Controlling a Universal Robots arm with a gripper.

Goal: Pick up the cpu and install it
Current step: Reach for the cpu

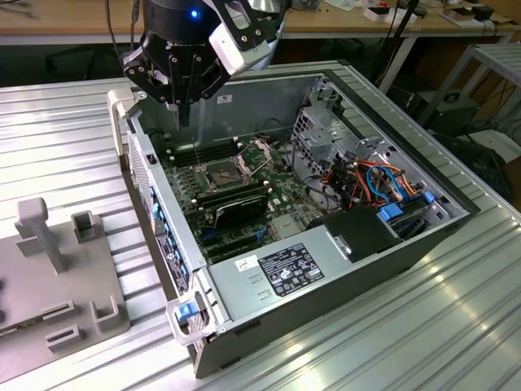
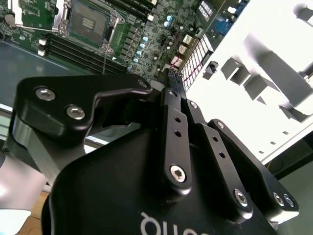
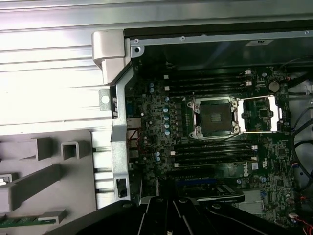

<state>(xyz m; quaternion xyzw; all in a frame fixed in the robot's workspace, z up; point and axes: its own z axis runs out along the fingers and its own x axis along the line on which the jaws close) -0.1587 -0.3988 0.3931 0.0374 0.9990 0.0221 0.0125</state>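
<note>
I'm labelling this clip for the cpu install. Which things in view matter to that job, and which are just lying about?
In the job:
claw, hovering over the case
open socket
hinged frame, swung back
motherboard

Just there:
memory sticks
power supply
coloured cables
grey fixture on the exterior view's left

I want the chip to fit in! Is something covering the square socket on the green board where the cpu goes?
Nothing visible does. The socket lies uncovered, with its hinged metal frame swung open beside it. The gripper hangs above the open case.
</note>
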